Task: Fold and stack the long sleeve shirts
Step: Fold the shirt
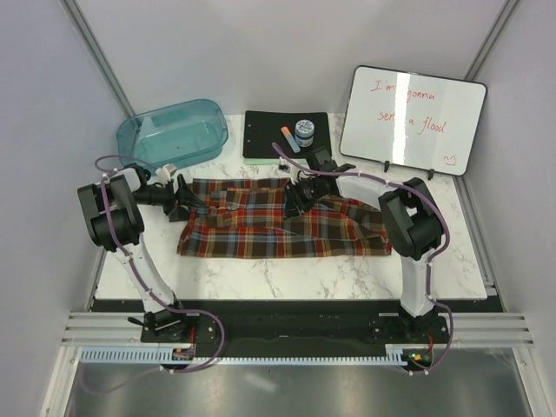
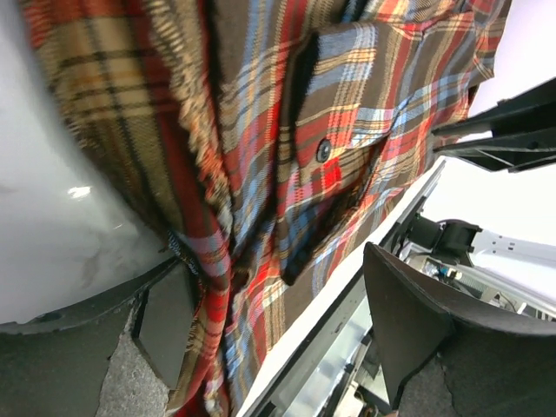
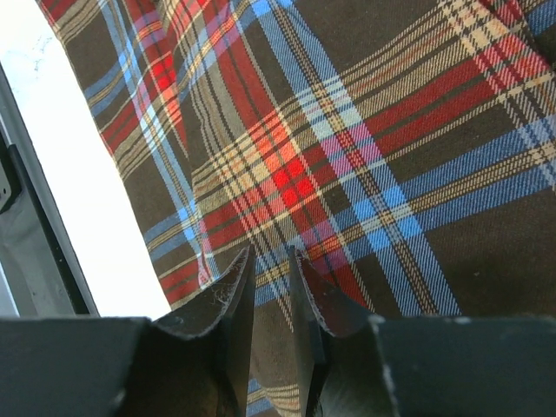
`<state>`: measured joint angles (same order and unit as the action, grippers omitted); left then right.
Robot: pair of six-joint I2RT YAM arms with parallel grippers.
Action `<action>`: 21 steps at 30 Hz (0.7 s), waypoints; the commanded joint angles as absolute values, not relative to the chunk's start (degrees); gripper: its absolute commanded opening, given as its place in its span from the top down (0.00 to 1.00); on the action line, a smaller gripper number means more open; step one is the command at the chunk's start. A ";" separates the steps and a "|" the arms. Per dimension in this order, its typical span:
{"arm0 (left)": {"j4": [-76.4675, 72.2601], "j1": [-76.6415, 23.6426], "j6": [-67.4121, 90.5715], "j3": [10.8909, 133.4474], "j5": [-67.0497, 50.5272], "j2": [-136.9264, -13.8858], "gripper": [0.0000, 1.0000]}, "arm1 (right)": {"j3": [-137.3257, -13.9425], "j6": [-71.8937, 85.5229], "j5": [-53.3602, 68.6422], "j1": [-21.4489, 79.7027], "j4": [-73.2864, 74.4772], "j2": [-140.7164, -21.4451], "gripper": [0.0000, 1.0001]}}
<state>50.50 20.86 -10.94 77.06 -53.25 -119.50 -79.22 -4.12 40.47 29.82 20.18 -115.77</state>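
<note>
One plaid long sleeve shirt (image 1: pixel 278 228) in red, brown and blue checks lies stretched across the marble table (image 1: pixel 287 280). My left gripper (image 1: pixel 185 198) sits at its left end. In the left wrist view this gripper (image 2: pixel 291 334) is open wide, and the shirt (image 2: pixel 347 104), with a buttoned pocket, hangs against the left finger (image 2: pixel 165 321). My right gripper (image 1: pixel 294 195) is over the middle of the shirt. The right wrist view shows it (image 3: pixel 269 254) slightly open just above the plaid cloth (image 3: pixel 365 130).
A teal plastic bin (image 1: pixel 174 130) stands at the back left. A black clipboard (image 1: pixel 265 136) at the back middle carries a small jar (image 1: pixel 304 130) and a marker (image 1: pixel 290 139). A whiteboard (image 1: pixel 415 117) leans at the back right.
</note>
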 commanded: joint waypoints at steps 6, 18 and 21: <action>47.37 16.09 -8.44 76.90 -51.42 -120.94 0.21 | -81.47 -3.52 38.85 31.46 17.84 -118.91 0.71; 45.80 11.34 -7.56 76.29 -52.64 -120.76 0.32 | -81.91 -3.95 37.35 32.34 17.84 -120.85 0.71; 44.48 10.46 -6.60 75.85 -52.82 -120.59 0.42 | -81.91 -3.87 37.18 32.34 17.84 -120.68 0.71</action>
